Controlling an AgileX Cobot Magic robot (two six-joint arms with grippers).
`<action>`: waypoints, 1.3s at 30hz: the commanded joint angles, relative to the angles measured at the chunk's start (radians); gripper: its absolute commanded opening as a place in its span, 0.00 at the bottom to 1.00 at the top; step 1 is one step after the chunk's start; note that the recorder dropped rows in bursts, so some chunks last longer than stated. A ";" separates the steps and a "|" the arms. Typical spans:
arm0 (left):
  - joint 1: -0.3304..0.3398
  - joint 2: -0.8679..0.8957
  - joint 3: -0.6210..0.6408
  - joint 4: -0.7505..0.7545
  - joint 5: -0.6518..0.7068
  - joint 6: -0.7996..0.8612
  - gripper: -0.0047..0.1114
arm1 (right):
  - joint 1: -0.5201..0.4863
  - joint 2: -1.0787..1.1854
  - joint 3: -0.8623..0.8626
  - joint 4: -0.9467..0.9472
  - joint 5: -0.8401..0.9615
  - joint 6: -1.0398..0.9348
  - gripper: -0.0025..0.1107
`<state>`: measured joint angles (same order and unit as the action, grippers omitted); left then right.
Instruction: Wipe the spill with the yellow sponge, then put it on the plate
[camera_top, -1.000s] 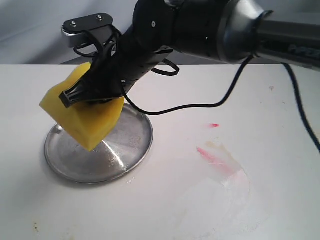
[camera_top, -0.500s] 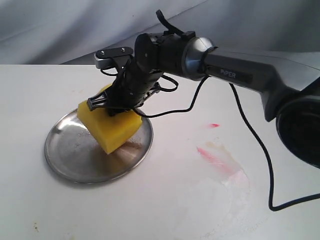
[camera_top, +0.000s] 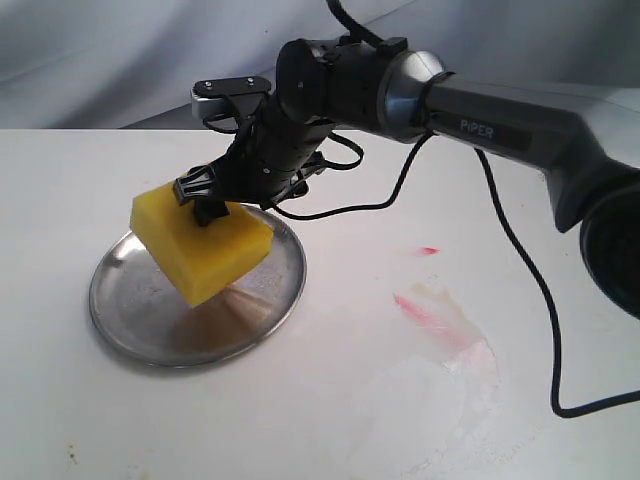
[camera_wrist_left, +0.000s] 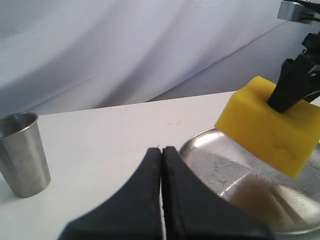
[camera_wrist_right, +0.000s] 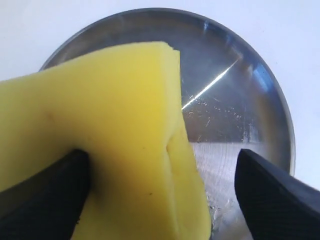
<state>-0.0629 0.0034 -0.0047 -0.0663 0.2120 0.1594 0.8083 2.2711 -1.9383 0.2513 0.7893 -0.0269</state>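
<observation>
A: Item one, the sponge (camera_top: 200, 245). Where is it listed?

B: It is listed over the plate (camera_top: 125, 305), tilted. Its lower corner is seen at or just above the steel, and contact cannot be confirmed.

A: Item two, the right fingers (camera_wrist_right: 272, 197)?

B: They are recorded as parted. In the wrist view one finger lies against the sponge and the other is kept clear of it, with bare plate showing in the gap. No firm squeeze on the foam is shown.

A: The left fingers (camera_wrist_left: 145, 200)?

B: They are pressed together with nothing held, parked high over the tabletop (camera_top: 350, 420) near the plate. A steel cup (camera_wrist_left: 22, 152) is noted well apart from them.

A: The spill (camera_top: 440, 293)?

B: Only a faint amber trace is made out, just beside a pink streak (camera_top: 425, 312), well apart from the plate.

A: Which step is entered?

B: The placing step is judged to be in hand and nearly finished, with the wiping taken as done.

A: What is required next?

B: The fingers are to be lifted straight clear so the foam is not dragged off. The sponge should settle flat inside the rim, as a block resting on one corner may tip outward.
</observation>
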 joint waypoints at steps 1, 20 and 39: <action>-0.006 -0.003 0.005 -0.003 -0.007 0.000 0.04 | -0.009 -0.013 -0.007 0.002 0.030 0.001 0.67; -0.006 -0.003 0.005 -0.003 -0.007 0.000 0.04 | -0.007 -0.206 0.145 -0.035 -0.008 -0.022 0.02; -0.006 -0.003 0.005 -0.003 -0.007 0.000 0.04 | -0.049 -0.788 1.063 -0.059 -0.524 0.048 0.02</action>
<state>-0.0629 0.0034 -0.0047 -0.0663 0.2120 0.1594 0.7916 1.5610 -0.9790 0.2040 0.3517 0.0094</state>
